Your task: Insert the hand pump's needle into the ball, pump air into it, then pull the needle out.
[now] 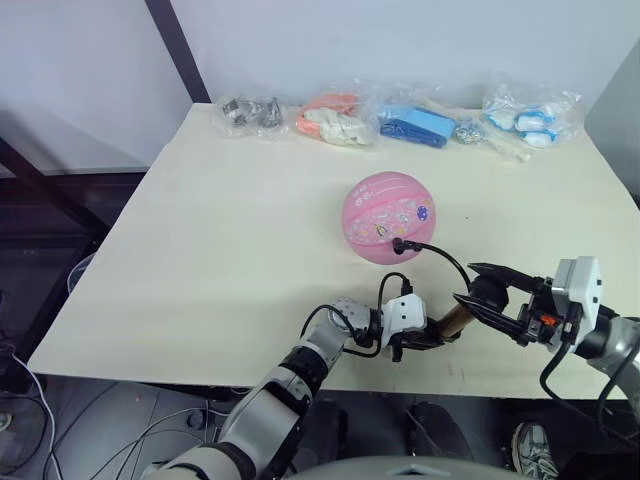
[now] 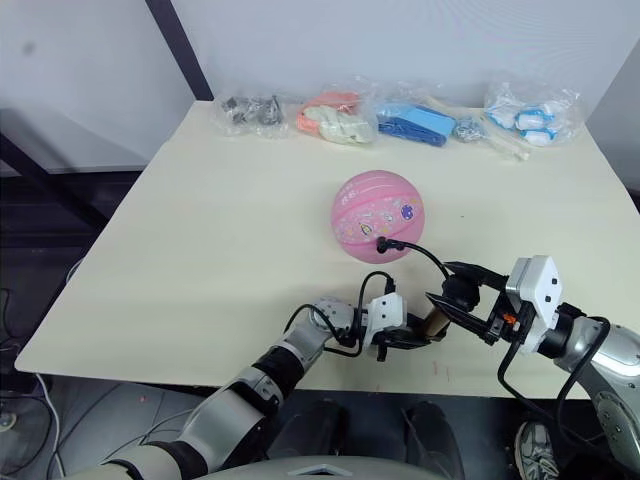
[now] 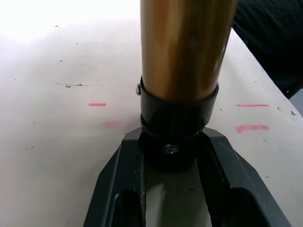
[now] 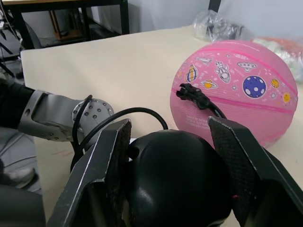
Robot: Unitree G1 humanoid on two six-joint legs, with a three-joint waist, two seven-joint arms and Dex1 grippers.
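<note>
We cannot see the needle itself: only its small black fitting shows, pressed against the near side of the ball, so the pin is hidden at the ball's skin. The pump's barrel is largely covered in the head views, with just a short brass stretch showing between the 2 grippers. In the left wrist view the hand pump runs off the frame, cut above the black collar.

The ball sits on the table, past its middle, and the black hose arcs from the fitting back to the pump at the near edge.

Our left gripper reaches in low from the near edge, forearm angled toward the right, its 2 fingers closed around the barrel's black end collar. Our right gripper comes in from the right side, pointing at the left one, its fingers clasping the rounded black handle.

Bags of small parts lie along the far edge.
</note>
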